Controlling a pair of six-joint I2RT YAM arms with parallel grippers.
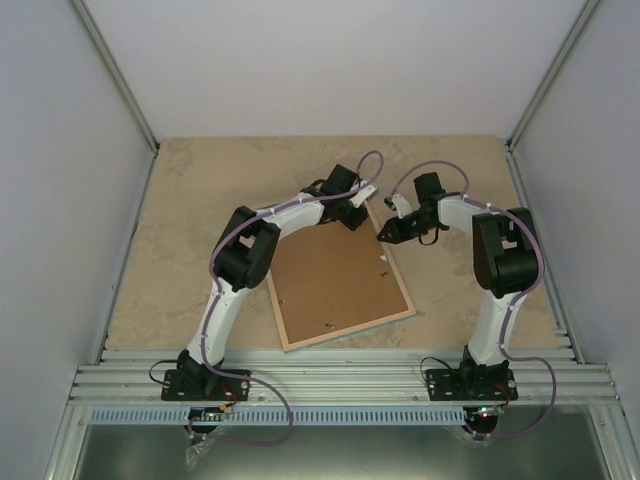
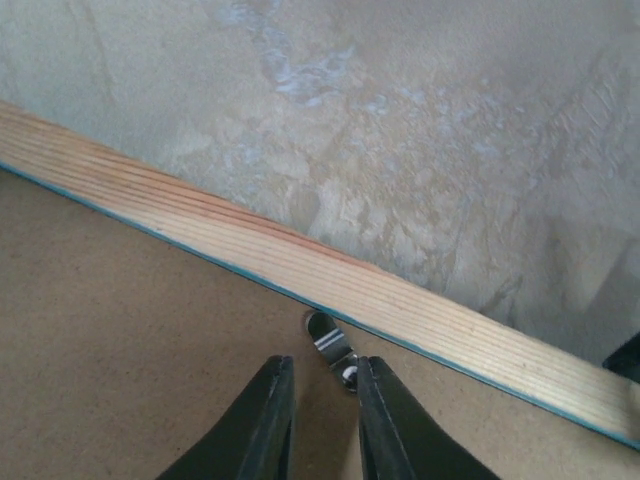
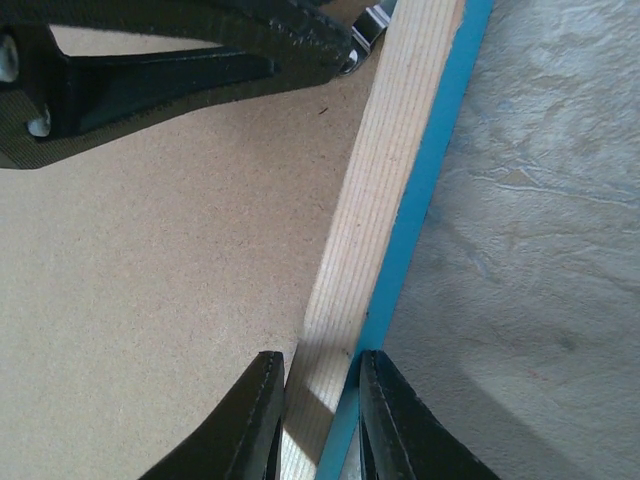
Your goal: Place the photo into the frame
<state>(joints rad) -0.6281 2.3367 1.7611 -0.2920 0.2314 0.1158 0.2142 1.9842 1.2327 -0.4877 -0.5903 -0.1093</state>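
Currently: large thin picture frame (image 1: pixel 350 330), turquoise-faced with light wood edges, face down on the mottled beige desk (image 1: pixel 190 200) between my two arms.

Plain brown backing board (image 1: pixel 335 285) fills its back. My left jaws (image 2: pixel 322 372) sit at the right-hand rail, narrowly parted, with a small silver metal tab (image 2: pixel 333 345) at their tips; I cannot tell whether they pinch it. My right jaws (image 3: pixel 320 375) stand parted astride the right-hand rail near its far corner, outer finger against the turquoise side, a sliver of gap at the inner finger.
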